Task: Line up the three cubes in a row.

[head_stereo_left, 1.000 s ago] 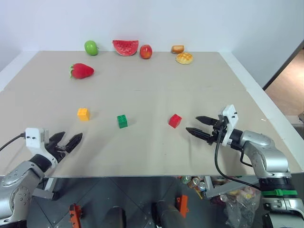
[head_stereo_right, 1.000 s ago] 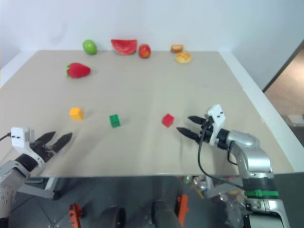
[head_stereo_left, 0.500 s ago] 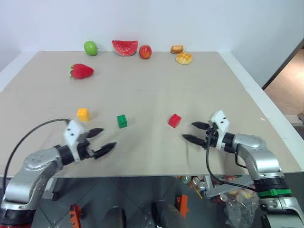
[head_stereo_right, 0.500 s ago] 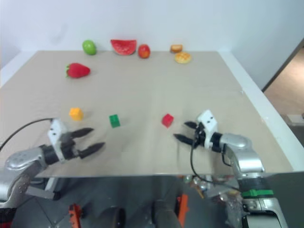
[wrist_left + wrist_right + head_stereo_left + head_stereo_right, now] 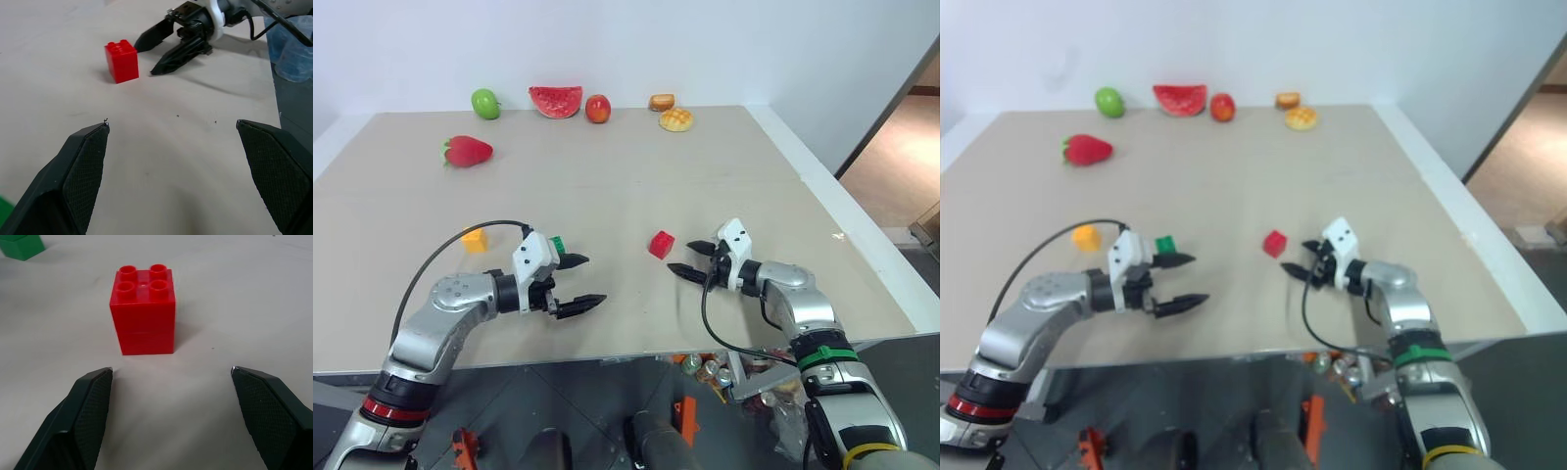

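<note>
Three studded cubes stand apart on the beige table: yellow-orange (image 5: 475,240) at the left, green (image 5: 559,242) in the middle, red (image 5: 661,244) to the right. My left gripper (image 5: 593,280) is open just in front and to the right of the green cube, pointing right toward the red one; its white block hides part of the green cube. My right gripper (image 5: 681,257) is open close to the right of the red cube (image 5: 144,308), pointing at it without touching. In the left wrist view the red cube (image 5: 122,60) stands with the right gripper (image 5: 145,59) just behind it.
Toy foods lie along the far edge: strawberry (image 5: 467,152), green apple (image 5: 485,103), watermelon slice (image 5: 555,100), a red fruit (image 5: 598,108) and two pastries (image 5: 675,119). The table's front edge (image 5: 607,356) runs just under both arms.
My left arm has swung right from the table's front left to beside the green cube. My right gripper has slid left toward the red cube. The camera has also shifted.
</note>
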Action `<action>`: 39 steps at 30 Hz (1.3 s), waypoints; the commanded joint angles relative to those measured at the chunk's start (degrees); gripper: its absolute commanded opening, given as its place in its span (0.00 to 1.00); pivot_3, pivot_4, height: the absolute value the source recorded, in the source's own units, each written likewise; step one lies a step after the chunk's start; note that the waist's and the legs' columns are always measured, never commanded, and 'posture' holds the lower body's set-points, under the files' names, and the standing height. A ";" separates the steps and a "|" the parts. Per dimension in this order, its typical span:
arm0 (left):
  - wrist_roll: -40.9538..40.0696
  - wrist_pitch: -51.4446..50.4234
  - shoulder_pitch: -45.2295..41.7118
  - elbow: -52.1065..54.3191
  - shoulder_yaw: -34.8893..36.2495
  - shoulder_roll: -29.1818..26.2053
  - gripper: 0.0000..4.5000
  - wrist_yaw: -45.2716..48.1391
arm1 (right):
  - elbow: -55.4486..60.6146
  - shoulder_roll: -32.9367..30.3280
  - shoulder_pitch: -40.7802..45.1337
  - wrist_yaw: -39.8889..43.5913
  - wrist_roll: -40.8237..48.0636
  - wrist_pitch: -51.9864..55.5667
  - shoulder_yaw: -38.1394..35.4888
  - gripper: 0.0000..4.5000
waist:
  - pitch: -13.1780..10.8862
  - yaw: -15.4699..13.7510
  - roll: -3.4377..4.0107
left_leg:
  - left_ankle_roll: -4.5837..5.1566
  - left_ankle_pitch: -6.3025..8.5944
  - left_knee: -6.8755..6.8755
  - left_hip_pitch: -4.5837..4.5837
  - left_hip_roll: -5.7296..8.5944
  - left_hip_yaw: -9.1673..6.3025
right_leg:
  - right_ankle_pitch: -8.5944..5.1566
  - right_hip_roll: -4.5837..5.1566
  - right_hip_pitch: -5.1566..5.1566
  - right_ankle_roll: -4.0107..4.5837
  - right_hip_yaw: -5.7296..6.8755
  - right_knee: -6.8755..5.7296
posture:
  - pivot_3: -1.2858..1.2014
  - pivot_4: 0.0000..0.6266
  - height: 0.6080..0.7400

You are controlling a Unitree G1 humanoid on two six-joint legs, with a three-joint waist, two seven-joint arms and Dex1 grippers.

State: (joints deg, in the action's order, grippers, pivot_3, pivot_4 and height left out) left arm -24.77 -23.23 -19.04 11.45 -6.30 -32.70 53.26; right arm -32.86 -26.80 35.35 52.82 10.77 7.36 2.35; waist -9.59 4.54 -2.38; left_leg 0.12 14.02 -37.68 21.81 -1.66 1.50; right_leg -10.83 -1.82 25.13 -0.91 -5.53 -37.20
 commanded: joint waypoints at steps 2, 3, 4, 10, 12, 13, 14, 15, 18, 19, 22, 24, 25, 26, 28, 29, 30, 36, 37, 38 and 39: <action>0.99 2.23 -1.54 -0.73 -0.20 1.93 0.96 -0.39 | -2.34 2.00 3.13 1.18 -1.00 -2.14 0.78 0.90 | 0.00 0.16 0.00 | 0.00 0.00 0.03 0.02 0.00 0.07 | 0.04 -0.01 0.05 -0.07 -0.11 0.00 | 0.52 0.24 1.00; 1.25 2.39 -1.52 -0.86 -0.35 2.29 0.96 -0.55 | -2.54 2.35 3.46 1.47 -1.05 -2.26 0.87 0.90 | 0.00 0.16 0.00 | 0.00 0.00 0.03 0.02 0.00 0.08 | 0.05 -0.01 0.05 -0.09 -0.12 0.00 | 0.52 0.24 1.00; 1.52 2.59 -1.39 -0.96 -0.44 2.68 0.96 -0.72 | -2.48 2.78 3.81 1.87 -1.13 -2.40 1.07 0.90 | 0.00 0.17 0.00 | 0.00 0.00 0.05 0.02 -0.01 0.07 | 0.06 -0.02 0.06 -0.10 -0.12 0.00 | 0.52 0.24 1.00; 2.43 3.37 -1.40 -1.92 0.20 4.38 0.96 -1.39 | -5.58 4.03 6.40 1.98 -2.32 -3.73 1.23 0.90 | 0.00 0.19 0.00 | 0.00 0.00 0.13 0.06 -0.04 0.03 | 0.06 -0.07 0.11 -0.10 -0.11 0.00 | 0.52 0.24 1.00; 2.67 3.70 -1.61 -2.31 0.39 4.87 0.96 -1.74 | -6.96 4.41 7.40 1.82 -2.68 -4.32 1.29 0.90 | 0.00 0.19 0.00 | 0.00 0.00 0.13 0.09 -0.02 0.04 | 0.05 -0.04 0.13 -0.11 -0.12 0.01 | 0.52 0.24 1.00; 2.83 3.86 -1.71 -2.50 0.40 5.01 0.96 -1.86 | -7.55 4.60 7.85 1.75 -2.84 -4.55 1.32 0.90 | 0.00 0.19 0.00 | 0.00 0.00 0.13 0.13 -0.02 0.04 | 0.05 -0.03 0.15 -0.11 -0.12 0.01 | 0.52 0.24 1.00; 3.01 4.08 -1.82 -2.72 0.34 5.14 0.96 -1.98 | -8.09 4.84 8.30 1.69 -3.04 -4.96 1.38 0.90 | 0.00 0.19 0.00 | 0.00 0.00 0.13 0.14 -0.01 0.05 | 0.05 -0.03 0.15 -0.12 -0.12 0.03 | 0.52 0.24 1.00; 3.45 4.61 -1.91 -3.11 0.30 5.34 0.96 -2.37 | -8.53 5.06 8.70 1.84 -3.16 -5.36 1.46 0.90 | 0.00 0.19 0.00 | 0.00 0.00 0.13 0.15 0.00 0.05 | 0.05 -0.02 0.15 -0.12 -0.12 0.03 | 0.52 0.24 1.00; 4.20 5.48 -1.91 -3.68 0.34 5.78 0.97 -3.07 | -9.22 5.30 9.06 2.33 -3.36 -6.23 1.41 0.77 | 0.00 0.19 0.00 | 0.00 0.00 0.13 0.16 0.00 0.05 | 0.05 -0.01 0.16 -0.13 -0.12 0.04 | 0.52 0.24 1.00; 4.28 5.67 -1.85 -3.82 0.58 5.95 0.97 -3.41 | -9.37 5.28 9.00 2.50 -3.41 -6.50 1.39 0.73 | 0.00 0.17 0.00 | 0.00 0.00 0.13 0.17 0.00 0.04 | 0.05 -0.01 0.17 -0.13 -0.12 0.04 | 0.52 0.24 1.00; 4.98 6.41 -1.73 -4.39 1.23 6.22 0.97 -4.59 | -10.26 5.10 8.96 1.49 -4.18 -7.16 1.44 0.48 | 0.00 0.12 0.00 | 0.00 0.00 0.13 0.18 -0.01 0.03 | 0.04 0.00 0.16 -0.14 -0.10 0.04 | 0.52 0.24 1.00; 5.47 6.85 -1.68 -5.03 1.74 6.01 0.97 -5.27 | -11.03 4.74 8.96 1.57 -4.48 -7.41 1.33 0.42 | 0.00 0.12 0.00 | 0.00 0.01 0.13 0.20 0.00 0.04 | 0.04 0.01 0.18 -0.15 -0.12 0.04 | 0.52 0.24 1.00; 5.44 7.02 -1.62 -5.29 2.08 5.70 0.97 -5.27 | -10.91 4.45 8.77 2.24 -4.33 -7.10 1.27 0.42 | 0.00 0.12 0.00 | -0.01 0.01 0.13 0.19 0.00 0.04 | 0.05 0.00 0.18 -0.15 -0.12 0.04 | 0.52 0.24 1.00; 5.30 7.08 -1.58 -5.40 2.40 5.43 0.97 -5.14 | -10.56 4.20 8.57 3.20 -3.97 -6.56 1.22 0.42 | 0.00 0.12 0.00 | 0.00 0.00 0.13 0.19 0.00 0.03 | 0.05 0.00 0.17 -0.15 -0.11 0.04 | 0.52 0.24 1.00; 4.20 6.27 -1.45 -5.11 3.51 4.59 0.97 -4.54 | -8.20 3.30 7.72 6.94 -2.49 -4.69 1.30 0.42 | 0.00 0.08 0.00 | 0.00 0.00 0.13 0.19 0.00 0.02 | 0.05 0.01 0.17 -0.15 -0.09 0.03 | 0.52 0.24 1.00; 3.47 5.68 -1.38 -4.89 4.19 4.03 0.97 -4.13 | -6.23 2.66 7.14 9.66 -1.37 -3.26 1.44 0.42 | 0.00 0.07 0.00 | 0.00 0.00 0.13 0.20 0.00 0.02 | 0.04 0.01 0.17 -0.15 -0.09 0.03 | 0.52 0.24 1.00; 2.71 4.98 -1.31 -4.72 4.79 3.41 0.97 -3.72 | -4.18 2.05 6.55 12.34 -0.29 -1.83 1.63 0.42 | 0.00 0.07 0.00 | 0.00 0.00 0.13 0.22 0.00 0.01 | 0.04 0.01 0.18 -0.16 -0.08 0.04 | 0.52 0.24 1.00; 0.56 2.30 -0.35 -4.07 6.89 0.20 0.97 -1.31 | 6.50 -0.75 2.78 25.03 2.48 3.01 5.79 0.42 | -0.01 0.09 0.01 | -0.01 0.03 0.14 0.23 -0.03 -0.02 | 0.01 0.00 0.21 -0.21 -0.02 0.04 | 0.52 0.24 1.00; 0.28 1.89 -0.17 -3.72 7.02 -0.09 0.97 -1.17 | 6.95 -1.05 2.34 26.07 1.92 2.15 6.67 0.42 | -0.01 0.09 0.02 | -0.01 0.03 0.14 0.23 -0.05 -0.02 | 0.01 -0.01 0.21 -0.20 -0.01 0.04 | 0.52 0.24 1.00; 0.11 1.60 -0.05 -3.47 7.09 -0.28 0.97 -1.09 | 7.22 -1.27 2.06 26.74 1.56 1.63 7.20 0.42 | -0.01 0.09 0.01 | -0.01 0.03 0.13 0.23 -0.04 -0.03 | 0.01 -0.01 0.21 -0.20 0.02 0.03 | 0.52 0.24 1.00; 0.02 1.37 0.02 -3.30 7.13 -0.37 0.97 -1.05 | 7.36 -1.43 1.92 27.13 1.40 1.33 7.53 0.42 | -0.01 0.05 0.02 | -0.01 0.03 0.13 0.22 -0.04 -0.04 | 0.01 -0.01 0.20 -0.19 0.03 0.03 | 0.52 0.24 1.00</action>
State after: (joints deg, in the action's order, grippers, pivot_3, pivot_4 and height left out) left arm -23.54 -21.68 -18.75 5.60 -0.66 -32.40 51.84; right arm -27.58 -27.31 37.34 78.46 12.09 9.73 9.80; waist -9.60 4.58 -2.36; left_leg 0.11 14.05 -37.55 22.03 -1.69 1.46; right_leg -10.83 -1.81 25.33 -1.10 -5.48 -37.17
